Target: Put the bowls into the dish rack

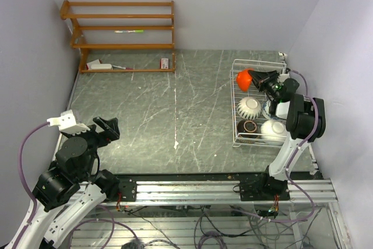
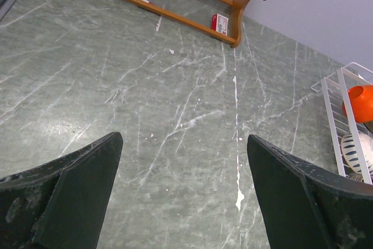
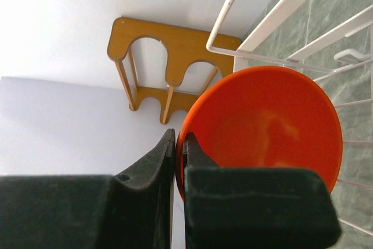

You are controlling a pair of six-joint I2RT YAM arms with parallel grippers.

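Rim of the orange-red bowl (image 3: 262, 126) pinched between the fingers of the right gripper (image 3: 178, 141), jaws almost together with only the thin bowl wall between them. Held on edge, not flat, hollow side turned toward the wrist camera. Seen from above, hanging over the far left corner of the dish rack (image 1: 235, 104), at or just inside its left wall, with the gripper reaching in from the right side of the rack. Contact with the wires not possible to judge. Lower in the rack already four bowls: a patterned bowl (image 1: 249, 107) upside down at the middle, a blue-patterned one partly under the gripper, a brown bowl (image 1: 250, 126) and a white bowl (image 1: 273, 127) at the near end. Far end of the rack, directly below the held bowl, apparently free. Likely the placing step, then: straight down from the fingers into that far left corner, keeping the bowl upright on its edge and away from the patterned bowl just nearer. Some risk of catching the rim of the bowl on the left wall of the rack, being so close to it. Left gripper (image 1: 108, 125) with fingers wide apart, holding nothing, well apart from the rack on its left side; right arm clearly the nearer one for this move.
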